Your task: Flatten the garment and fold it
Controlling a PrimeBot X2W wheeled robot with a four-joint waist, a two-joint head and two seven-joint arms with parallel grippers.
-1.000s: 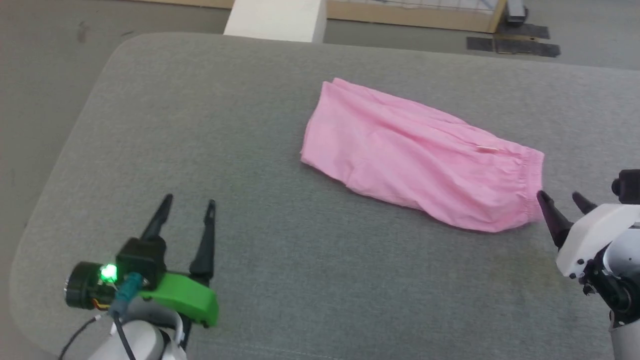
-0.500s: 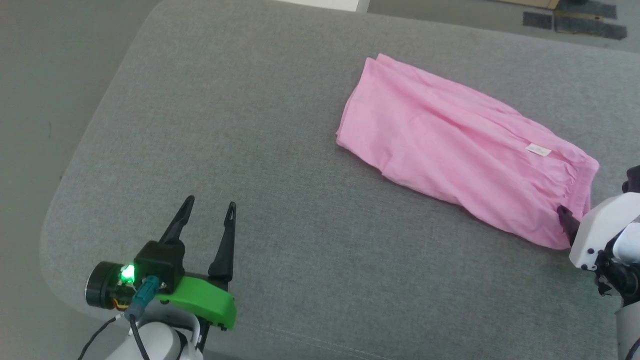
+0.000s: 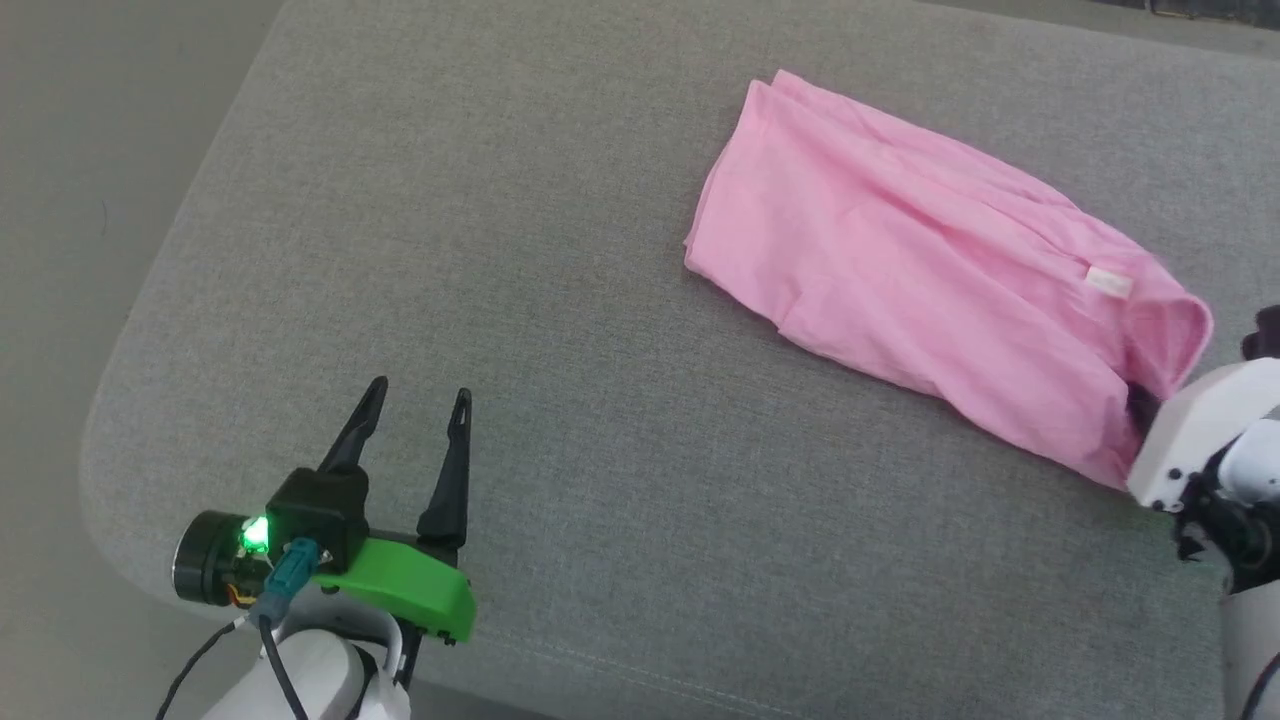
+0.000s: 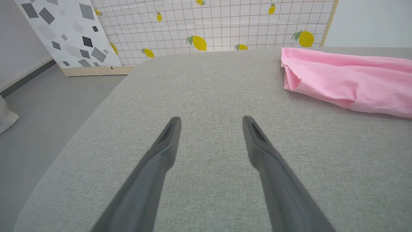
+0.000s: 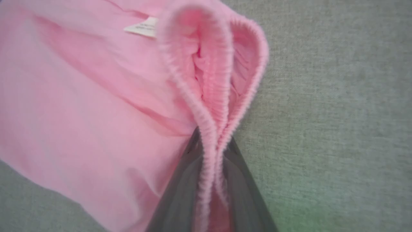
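Observation:
The garment (image 3: pixel 900 270), light pink shorts with a small white tag (image 3: pixel 1107 282), lies crumpled on the grey table toward the far right. My right gripper (image 3: pixel 1140 405) is at its waistband end, shut on the gathered elastic waistband (image 5: pixel 212 106), which bunches up between the two fingers. That same cloth (image 4: pixel 347 80) also lies at the upper right of the left wrist view. My left gripper (image 3: pixel 415 410) hovers open over bare table at the near left, well away from the shorts, nothing between its fingers (image 4: pixel 167 141).
The grey padded table (image 3: pixel 500 250) has a rounded near-left corner, with grey floor (image 3: pixel 70 150) beyond its left edge. A lemon-patterned panel (image 4: pixel 206 25) and a speckled board (image 4: pixel 64 32) stand past the far edge.
My right gripper has closed on the waistband, lifting and bunching that end. The head camera has tilted down and shifted, so most of the table's far edge left the picture. The left gripper stays put.

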